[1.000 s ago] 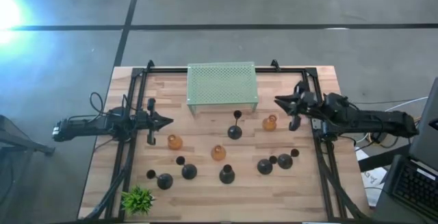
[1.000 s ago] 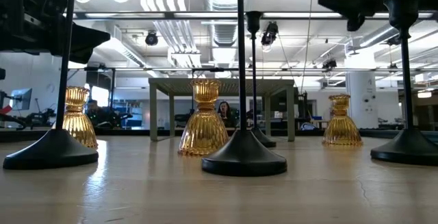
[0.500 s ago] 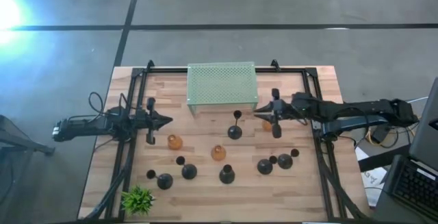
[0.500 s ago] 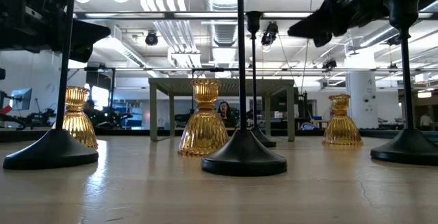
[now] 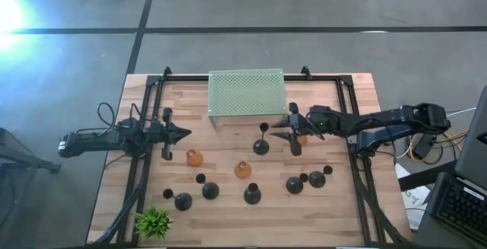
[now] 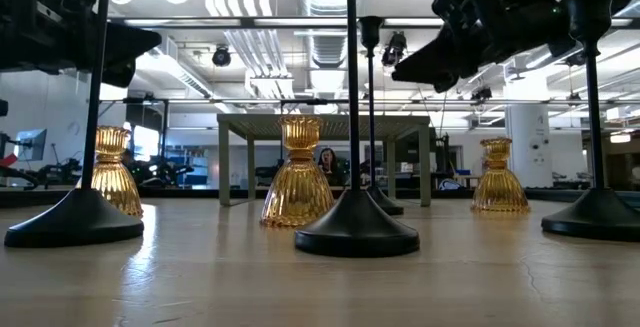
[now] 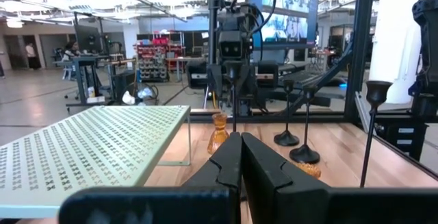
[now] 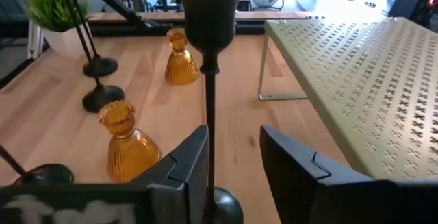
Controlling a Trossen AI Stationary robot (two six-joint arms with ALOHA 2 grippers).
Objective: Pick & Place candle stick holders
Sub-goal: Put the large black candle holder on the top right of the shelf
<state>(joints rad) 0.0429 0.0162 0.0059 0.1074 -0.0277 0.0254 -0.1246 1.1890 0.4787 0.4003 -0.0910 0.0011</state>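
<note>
Straddling tall thin black holder [image 8: 209, 59], cup top, round base: right tool [image 8: 233, 159] open; left tool [image 7: 239, 157] closed.

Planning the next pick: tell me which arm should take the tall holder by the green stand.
Right. Its open end effector already hangs beside that tall holder, whose stem stands between its fingers in the wrist view. The left end effector is shut and waits at the table's left.

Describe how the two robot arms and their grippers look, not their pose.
Both arms are dark, near-black, jointed and slim, with loose black cables looping beside them. The left gripper ends in a pointed tip; close up, its jaws are matte black angular wedges. The right gripper has the same black blocky jaws with stepped inner edges.
</note>
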